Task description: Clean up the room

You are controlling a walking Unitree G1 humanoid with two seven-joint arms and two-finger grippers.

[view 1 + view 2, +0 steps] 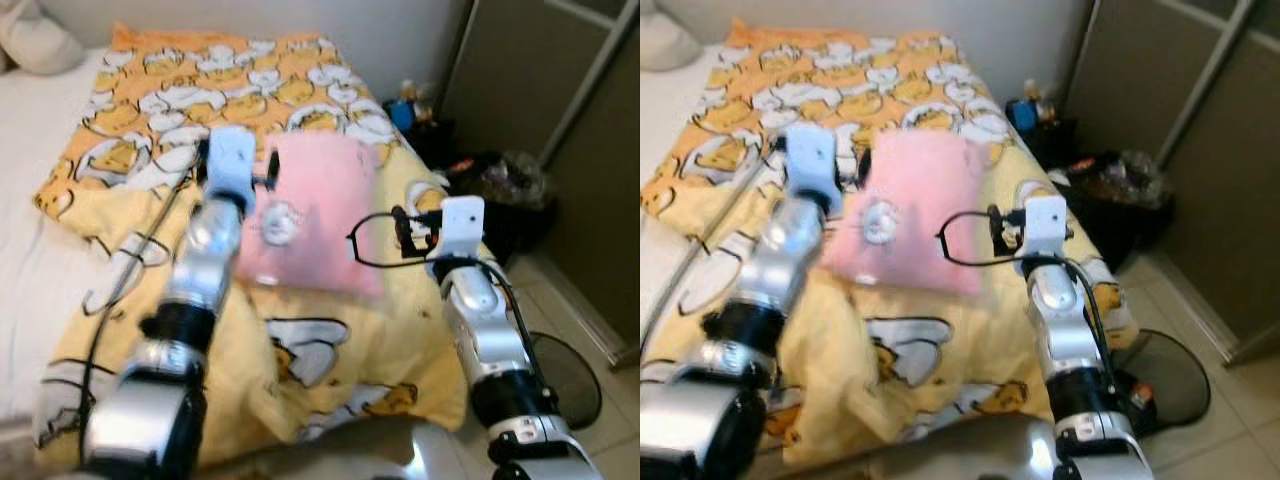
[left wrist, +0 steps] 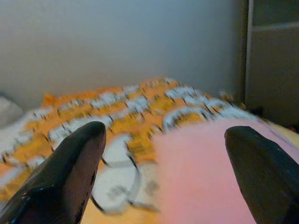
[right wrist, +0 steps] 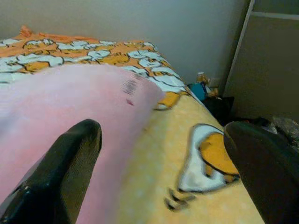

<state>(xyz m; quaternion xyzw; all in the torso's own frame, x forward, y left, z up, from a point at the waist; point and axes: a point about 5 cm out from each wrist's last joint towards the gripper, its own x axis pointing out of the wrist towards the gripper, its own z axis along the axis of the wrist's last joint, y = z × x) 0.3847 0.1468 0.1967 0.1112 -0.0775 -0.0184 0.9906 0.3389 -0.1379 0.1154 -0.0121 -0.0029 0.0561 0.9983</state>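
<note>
A pink pillow [image 1: 315,210] lies on the yellow duck-print blanket [image 1: 330,340] that covers the bed. My left gripper [image 2: 163,130] is open at the pillow's left edge, one finger [image 2: 77,158] over the blanket and the other [image 2: 261,168] over the pink fabric. My right gripper [image 3: 163,128] is open at the pillow's right edge, with one finger [image 3: 65,163] above the pillow and the other [image 3: 266,163] above the blanket. Both arms reach forward over the bed, and neither gripper holds anything.
White sheet [image 1: 30,150] and a white pillow [image 1: 40,40] lie at the bed's left. Right of the bed stand a black bag of clutter [image 1: 510,190], small bottles [image 1: 410,105], wardrobe doors [image 1: 560,100] and a round mesh basket.
</note>
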